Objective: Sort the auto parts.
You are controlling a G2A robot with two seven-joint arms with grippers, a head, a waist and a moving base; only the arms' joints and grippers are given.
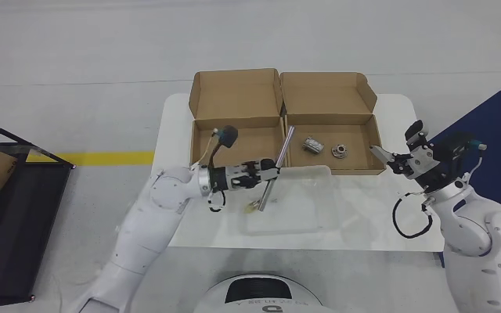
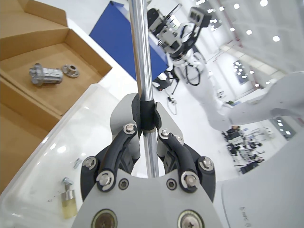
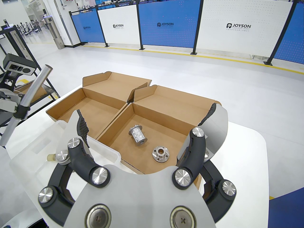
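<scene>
Gripping the steel rod in the left gripper, jaws clamped near its middle, tilted above the clear tray's far edge, upper end over the seam between left box and right box. With right gripper spread wide beside right box, holding nothing. Probably best: swing over left box, level rod along its length, lower, then release.

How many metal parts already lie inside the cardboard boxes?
2: a ribbed silver cylinder and a round silver flange, side by side in one open brown cardboard box.
</scene>
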